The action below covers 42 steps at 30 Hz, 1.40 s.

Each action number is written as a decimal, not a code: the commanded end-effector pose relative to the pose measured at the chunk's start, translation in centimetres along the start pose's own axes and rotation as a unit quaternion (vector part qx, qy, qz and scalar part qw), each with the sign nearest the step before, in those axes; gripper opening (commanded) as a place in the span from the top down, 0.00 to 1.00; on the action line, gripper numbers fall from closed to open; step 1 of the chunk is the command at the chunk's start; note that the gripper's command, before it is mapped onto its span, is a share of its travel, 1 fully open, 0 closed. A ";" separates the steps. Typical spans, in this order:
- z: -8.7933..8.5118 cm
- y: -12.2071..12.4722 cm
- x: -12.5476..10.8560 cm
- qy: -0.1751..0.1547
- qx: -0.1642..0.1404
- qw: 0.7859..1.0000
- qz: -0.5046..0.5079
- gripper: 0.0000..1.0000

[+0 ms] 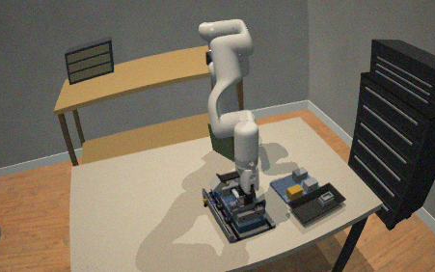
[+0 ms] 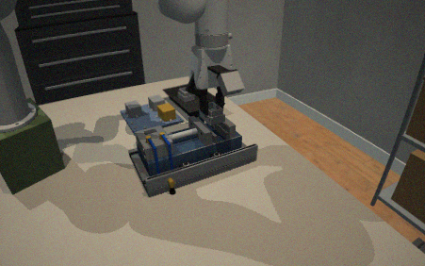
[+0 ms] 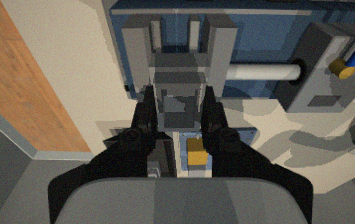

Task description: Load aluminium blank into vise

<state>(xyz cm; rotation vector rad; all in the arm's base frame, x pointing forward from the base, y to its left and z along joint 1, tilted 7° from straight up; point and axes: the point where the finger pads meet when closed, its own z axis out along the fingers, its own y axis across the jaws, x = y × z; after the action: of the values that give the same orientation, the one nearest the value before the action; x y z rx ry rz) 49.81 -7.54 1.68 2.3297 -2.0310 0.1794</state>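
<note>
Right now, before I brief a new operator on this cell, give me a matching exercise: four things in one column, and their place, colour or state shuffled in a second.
Things:
1. brass blank
2. pincer
3. outfeed tray
4. hoses

Place, colour or state:
A. blue
B. holds one grey part
C. shut on a grey block at the vise
D. on the infeed plate

Pairs: 1-D; 2-C; 3-B; 4-A
</note>
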 end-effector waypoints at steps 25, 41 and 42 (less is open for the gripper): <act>-2.3 -0.2 -0.1 0.000 0.002 1.000 0.000 1.00; -2.3 -6.0 -12.7 -0.001 0.001 1.000 -0.012 1.00; -2.3 -6.5 -14.8 -0.001 0.001 1.000 -0.014 1.00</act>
<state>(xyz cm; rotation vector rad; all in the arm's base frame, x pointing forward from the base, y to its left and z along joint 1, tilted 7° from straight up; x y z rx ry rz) 53.38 5.63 2.68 2.3621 -1.9995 0.1746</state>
